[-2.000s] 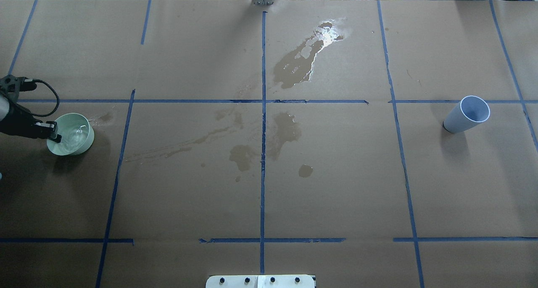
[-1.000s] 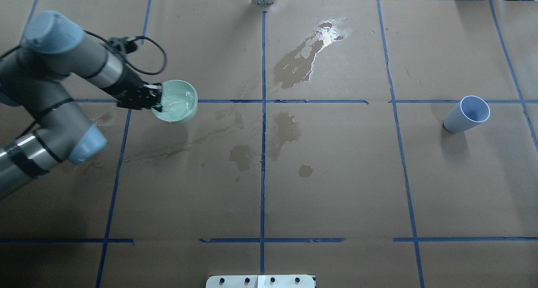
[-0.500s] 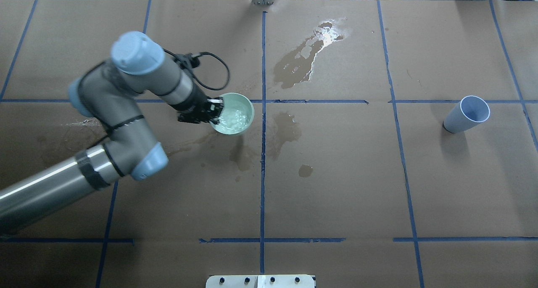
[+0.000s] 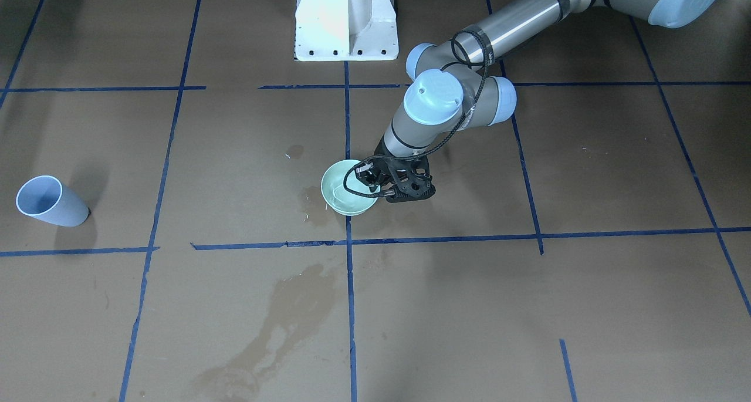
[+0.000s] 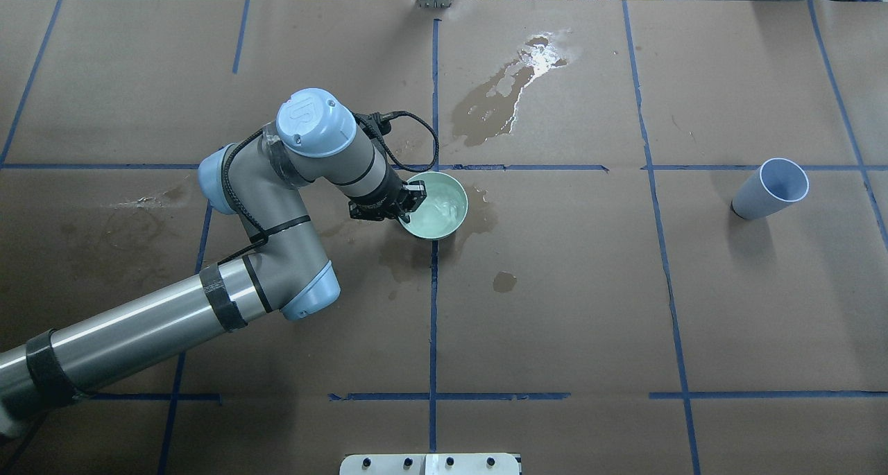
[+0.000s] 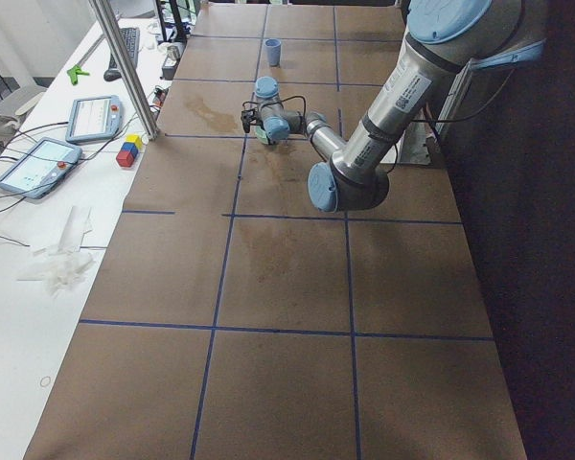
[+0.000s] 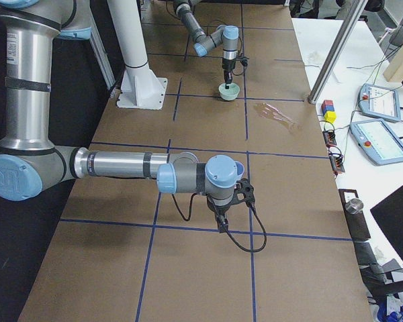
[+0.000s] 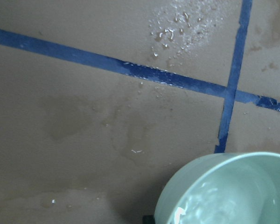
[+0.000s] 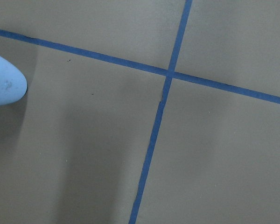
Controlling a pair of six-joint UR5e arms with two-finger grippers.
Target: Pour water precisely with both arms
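Note:
My left arm (image 5: 208, 301) reaches to the table's centre. Its left gripper (image 5: 410, 200) is shut on the near rim of a mint-green bowl (image 5: 444, 215), also seen in the front view (image 4: 343, 196). Clear rippled water (image 5: 437, 201) lies in the bowl and shows in the left wrist view (image 8: 214, 205). A pale blue-grey cup (image 5: 769, 189) stands upright at the right, apart from both arms. My right arm (image 7: 121, 164) and right gripper (image 7: 221, 221) show only in the exterior right view, so I cannot tell if that gripper is open or shut.
Dark wet stains (image 5: 496, 100) mark the brown paper behind and around the bowl. Blue tape lines (image 5: 433, 322) divide the table. The white pedestal (image 4: 346, 20) stands at the robot's side. Tablets and coloured blocks (image 6: 127, 150) lie on the side bench.
My left arm has carried the bowl from the table's far left to its centre, with the water rippling. The cup has not moved.

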